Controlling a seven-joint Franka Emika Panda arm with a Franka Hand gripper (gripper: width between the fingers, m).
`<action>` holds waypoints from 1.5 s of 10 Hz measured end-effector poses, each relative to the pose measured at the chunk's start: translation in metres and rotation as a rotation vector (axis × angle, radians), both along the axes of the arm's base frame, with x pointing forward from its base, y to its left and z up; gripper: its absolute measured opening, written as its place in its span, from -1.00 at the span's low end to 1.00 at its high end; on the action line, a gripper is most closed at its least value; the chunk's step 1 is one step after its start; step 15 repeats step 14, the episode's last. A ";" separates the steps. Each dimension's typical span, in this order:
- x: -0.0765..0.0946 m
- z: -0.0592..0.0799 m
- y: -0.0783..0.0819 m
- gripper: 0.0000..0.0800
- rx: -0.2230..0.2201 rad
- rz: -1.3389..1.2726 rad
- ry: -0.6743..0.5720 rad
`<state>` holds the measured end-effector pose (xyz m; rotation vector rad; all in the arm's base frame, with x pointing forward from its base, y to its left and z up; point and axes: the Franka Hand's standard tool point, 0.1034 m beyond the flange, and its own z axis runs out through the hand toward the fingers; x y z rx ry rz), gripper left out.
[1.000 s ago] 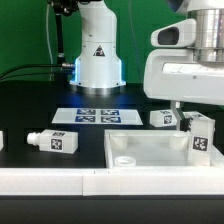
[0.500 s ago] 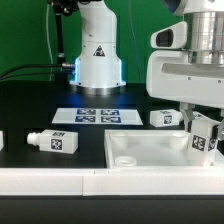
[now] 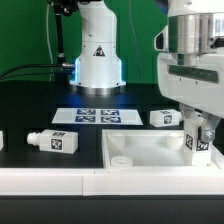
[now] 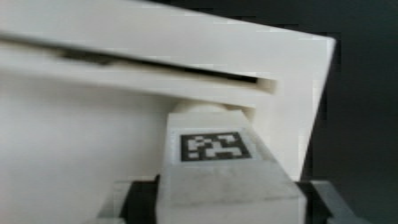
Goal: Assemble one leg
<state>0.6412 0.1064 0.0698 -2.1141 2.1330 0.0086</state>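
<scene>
No words, brands or numbers read anywhere, only signs: a black warning triangle on the robot base (image 3: 98, 57), and black-and-white square tags on the marker board (image 3: 97, 116) and on the leg (image 4: 217, 150) sitting between the jaws.

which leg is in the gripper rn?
The leg at the exterior view's right, held upright over the tabletop's corner by the gripper. The other three legs lie loose on the table.
</scene>
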 end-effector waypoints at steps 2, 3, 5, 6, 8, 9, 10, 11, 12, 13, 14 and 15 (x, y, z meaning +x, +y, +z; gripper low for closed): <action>0.000 0.000 -0.001 -0.27 0.032 -0.160 0.015; 0.000 0.000 -0.001 -0.27 0.039 -0.214 0.021; -0.001 0.000 0.000 -0.27 0.046 -0.295 0.033; -0.001 0.000 0.001 -0.27 0.044 -0.340 0.035; -0.001 0.000 0.000 -0.09 0.041 -0.324 0.034; -0.001 0.000 0.001 -0.09 0.041 -0.324 0.034; 0.001 0.007 0.006 0.42 0.048 -0.316 0.025; 0.003 0.025 0.010 0.56 0.062 -0.296 0.003; 0.002 0.039 0.009 0.61 0.072 -0.281 -0.013; 0.002 0.048 0.009 0.61 0.081 -0.280 -0.021; 0.002 0.046 0.009 0.62 0.078 -0.280 -0.019; 0.002 0.046 0.009 0.62 0.078 -0.280 -0.019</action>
